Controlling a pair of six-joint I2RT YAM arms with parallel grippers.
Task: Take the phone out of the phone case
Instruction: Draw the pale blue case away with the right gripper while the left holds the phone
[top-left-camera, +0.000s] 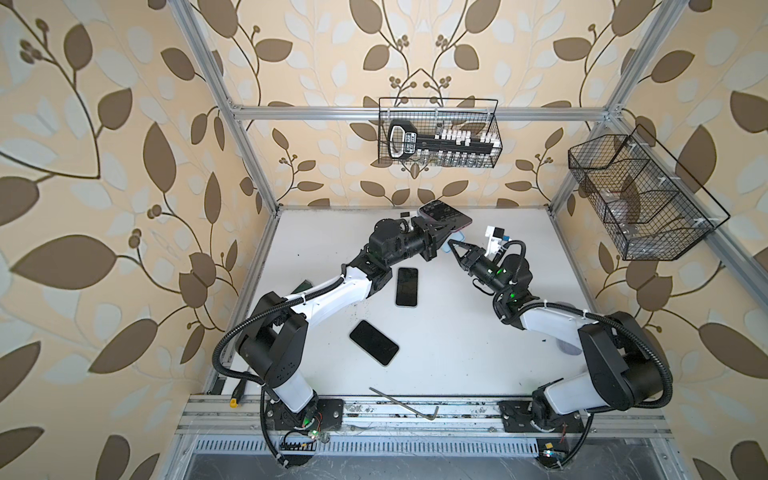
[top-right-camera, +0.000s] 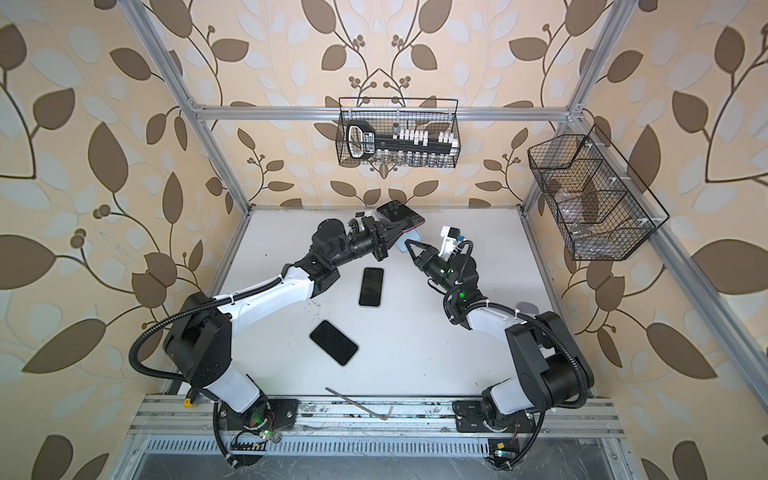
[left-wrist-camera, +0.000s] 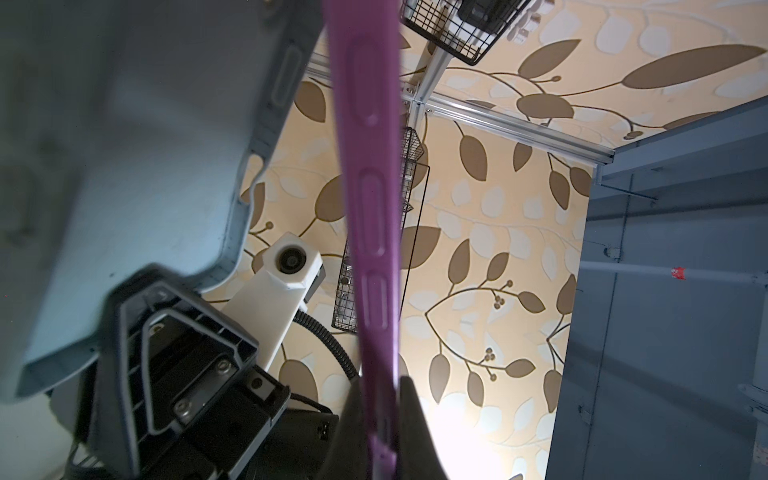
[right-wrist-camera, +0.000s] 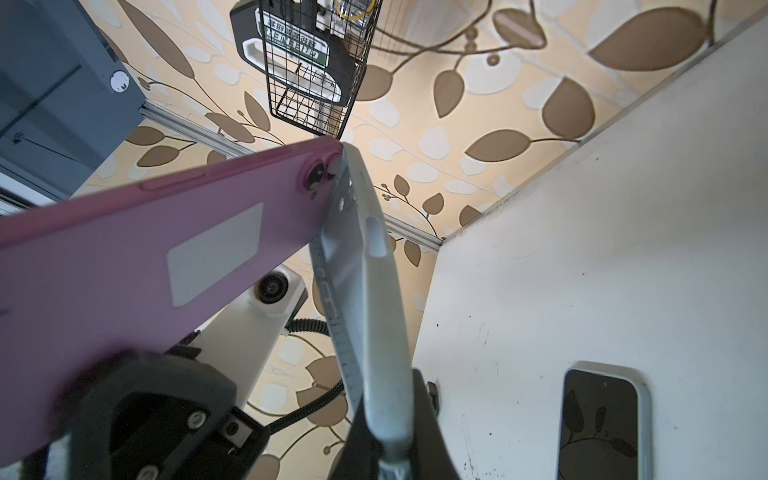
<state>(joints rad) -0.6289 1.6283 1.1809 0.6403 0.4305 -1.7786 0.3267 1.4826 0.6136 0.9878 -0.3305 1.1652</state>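
Near the back of the table my left gripper (top-left-camera: 445, 227) is shut on one end of the purple phone (top-left-camera: 444, 212), held up with its dark screen upward. The left wrist view shows the phone (left-wrist-camera: 370, 208) edge-on between the fingers of that gripper (left-wrist-camera: 382, 436). Just to the right and lower, my right gripper (top-left-camera: 454, 246) is shut on the light blue phone case (top-left-camera: 446, 248), which is empty. In the right wrist view the case (right-wrist-camera: 361, 291) rises from that gripper (right-wrist-camera: 386, 449), and its far corner meets the camera corner of the phone (right-wrist-camera: 145, 257); I cannot tell whether they touch.
Two other phones lie screen-up on the white table, one mid-table (top-left-camera: 407, 286) and one nearer the front (top-left-camera: 374, 343). An Allen key (top-left-camera: 403, 403) rests at the front edge. Wire baskets hang on the back wall (top-left-camera: 438, 133) and the right wall (top-left-camera: 636, 199).
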